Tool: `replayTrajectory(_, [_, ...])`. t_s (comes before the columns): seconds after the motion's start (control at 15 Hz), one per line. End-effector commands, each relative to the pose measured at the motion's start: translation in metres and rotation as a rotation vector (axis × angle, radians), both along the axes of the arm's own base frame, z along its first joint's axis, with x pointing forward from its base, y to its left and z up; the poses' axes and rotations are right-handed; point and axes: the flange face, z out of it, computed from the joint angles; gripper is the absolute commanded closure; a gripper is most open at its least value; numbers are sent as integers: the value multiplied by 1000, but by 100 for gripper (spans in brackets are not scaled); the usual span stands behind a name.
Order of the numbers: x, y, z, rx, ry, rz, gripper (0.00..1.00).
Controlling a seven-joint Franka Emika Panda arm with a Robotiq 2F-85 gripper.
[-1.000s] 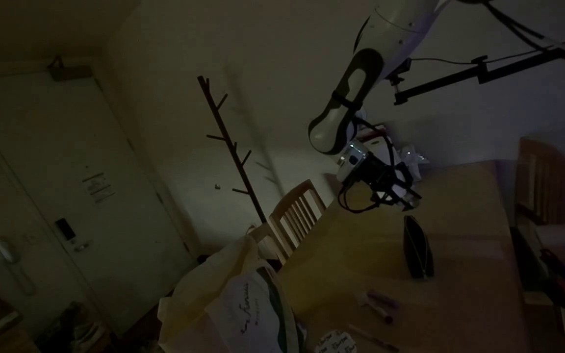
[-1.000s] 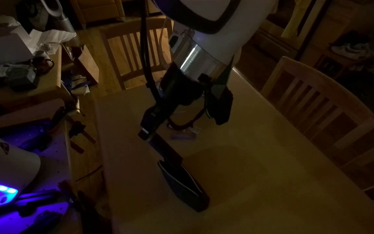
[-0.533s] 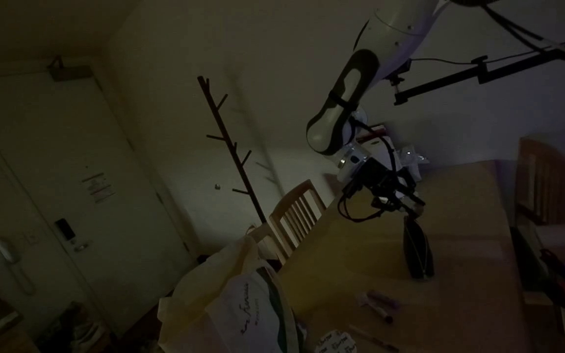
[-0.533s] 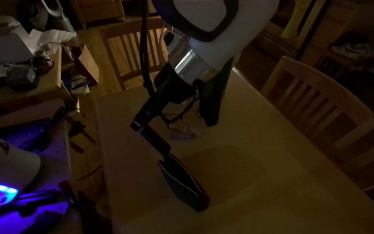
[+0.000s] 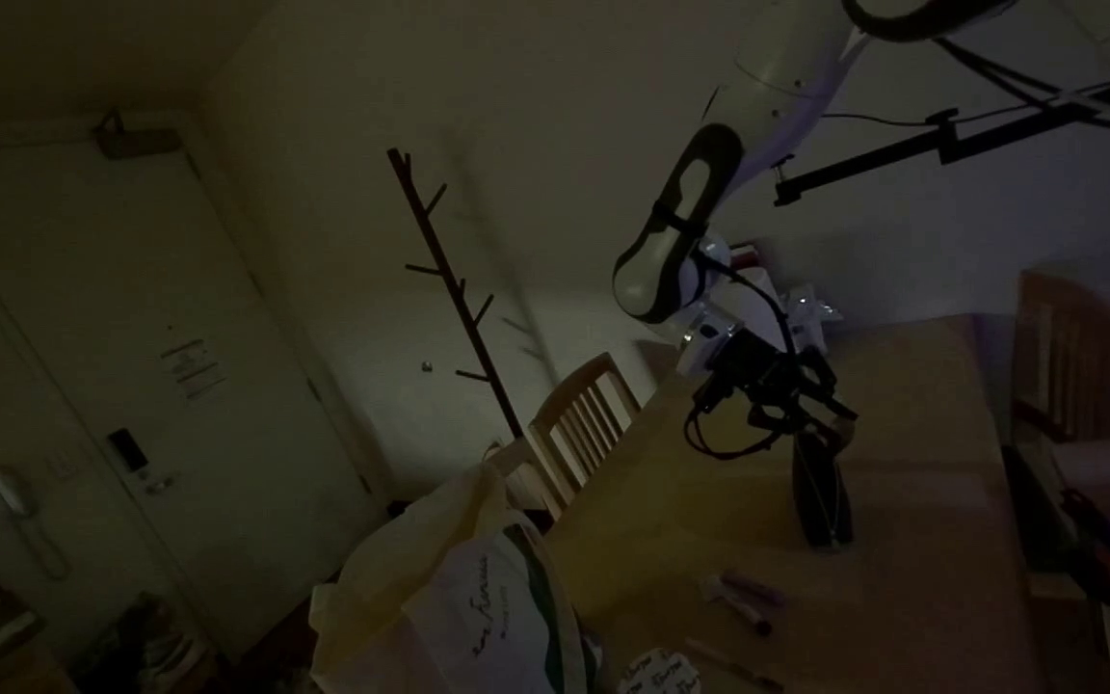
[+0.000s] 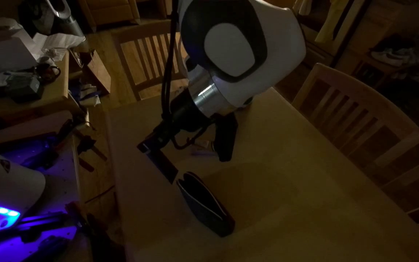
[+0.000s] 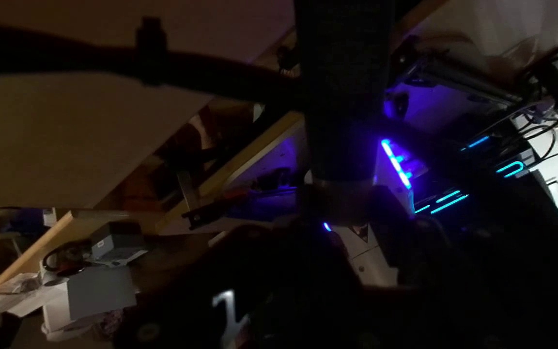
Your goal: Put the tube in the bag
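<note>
I have the tube (image 6: pixel 163 166) gripped by one end in my end effector (image 6: pixel 147 146), so the pickup is done. Its free end points down just beside the open bag (image 6: pixel 206 217) on the surface (image 6: pixel 304 189); whether they touch, I can't tell. I judge insertion and release remain.

No wording can be read: dark script (image 5: pixel 483 609) on a white carrier bag (image 5: pixel 447 617) with a green band (image 5: pixel 543 607), black print (image 5: pixel 663 665) on a round white disc (image 5: pixel 659 678) and fine dark lines (image 5: pixel 193 367) on a large pale door (image 5: pixel 145 386) are too unclear.
</note>
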Motion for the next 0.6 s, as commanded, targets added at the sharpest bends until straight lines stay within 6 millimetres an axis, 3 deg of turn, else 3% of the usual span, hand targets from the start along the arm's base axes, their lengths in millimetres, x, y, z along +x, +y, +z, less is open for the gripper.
replayTrajectory(0.0, [0,-3,-1,-2,2,-8,92])
replayTrajectory(0.2, [4,-2,6,-15,3,34,92])
replayTrajectory(0.53, [32,48,7,-38,-78,269,92])
